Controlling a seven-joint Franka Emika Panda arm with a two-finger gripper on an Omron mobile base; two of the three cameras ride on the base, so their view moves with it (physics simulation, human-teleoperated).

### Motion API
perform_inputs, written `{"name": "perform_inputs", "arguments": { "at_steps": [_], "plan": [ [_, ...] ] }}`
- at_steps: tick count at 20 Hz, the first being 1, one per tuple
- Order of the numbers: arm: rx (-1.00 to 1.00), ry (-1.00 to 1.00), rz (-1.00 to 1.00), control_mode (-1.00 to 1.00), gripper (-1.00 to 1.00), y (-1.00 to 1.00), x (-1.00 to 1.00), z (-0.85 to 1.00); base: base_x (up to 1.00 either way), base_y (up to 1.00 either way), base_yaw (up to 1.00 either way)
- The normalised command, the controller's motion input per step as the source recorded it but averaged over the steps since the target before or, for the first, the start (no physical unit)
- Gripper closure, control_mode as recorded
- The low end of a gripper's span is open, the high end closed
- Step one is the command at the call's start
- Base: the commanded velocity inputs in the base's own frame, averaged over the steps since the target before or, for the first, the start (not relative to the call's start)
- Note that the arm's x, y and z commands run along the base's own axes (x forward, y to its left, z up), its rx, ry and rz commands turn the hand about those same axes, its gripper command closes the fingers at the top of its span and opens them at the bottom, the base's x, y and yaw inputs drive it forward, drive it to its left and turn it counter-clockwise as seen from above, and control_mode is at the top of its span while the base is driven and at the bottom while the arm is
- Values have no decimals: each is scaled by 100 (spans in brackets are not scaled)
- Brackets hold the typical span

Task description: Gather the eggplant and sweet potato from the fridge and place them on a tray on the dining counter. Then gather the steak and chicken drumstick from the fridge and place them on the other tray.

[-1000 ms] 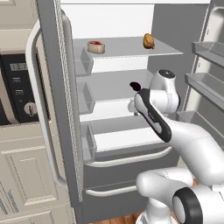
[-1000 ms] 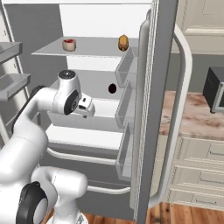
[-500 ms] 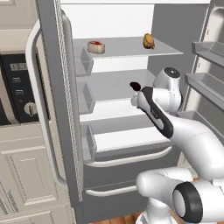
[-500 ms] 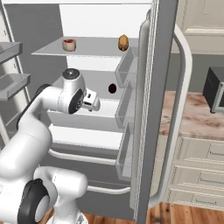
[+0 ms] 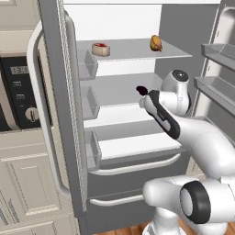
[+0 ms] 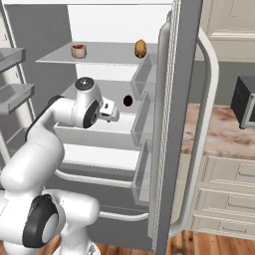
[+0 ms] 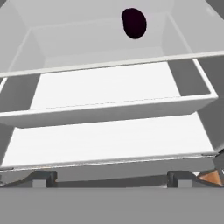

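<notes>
The fridge [image 5: 51, 114] stands open. A dark purple eggplant [image 5: 141, 90] [image 6: 128, 100] [image 7: 133, 22] lies on its middle shelf. My gripper [image 5: 144, 98] [image 6: 115, 115] [image 7: 113, 178] is open and empty, just in front of that shelf and a short way from the eggplant. On the top shelf sit the steak [image 5: 101, 49] [image 6: 78, 51] to the left and the tan chicken drumstick [image 5: 156, 43] [image 6: 140, 48] to the right. The sweet potato and the trays are out of view. A piece of the marbled dining counter [image 6: 211, 137] shows past the right door.
Door bins [image 5: 88, 66] [image 6: 144, 77] jut from the open doors on both sides of my arm. White drawers [image 7: 109, 98] lie below the middle shelf. A cream cabinet with a built-in microwave [image 5: 18, 87] stands left of the fridge, and a dark appliance [image 6: 245, 102] sits on the counter.
My hand has risen a little and moved further into the fridge toward the eggplant. Its jaws have stayed open, and the food has not moved.
</notes>
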Motion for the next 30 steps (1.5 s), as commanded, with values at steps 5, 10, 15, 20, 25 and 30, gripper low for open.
{"name": "perform_inputs", "arguments": {
  "at_steps": [5, 10, 15, 20, 25, 30],
  "plan": [
    [-4, -8, 0, -100, -100, -20, 12, 1, 0, 0, 0],
    [-4, -8, 0, -100, -100, -12, 16, 6, 0, 0, 0],
    [-2, -3, 0, -100, -100, -10, 41, 23, 0, 0, 0],
    [0, 0, 0, -100, -100, -1, 41, 42, 0, 0, 0],
    [0, -1, 0, -100, -100, -14, 39, 9, 0, 0, 0],
    [0, -1, 0, -100, -100, -17, 24, 0, 0, 0, 0]
  ]
}}
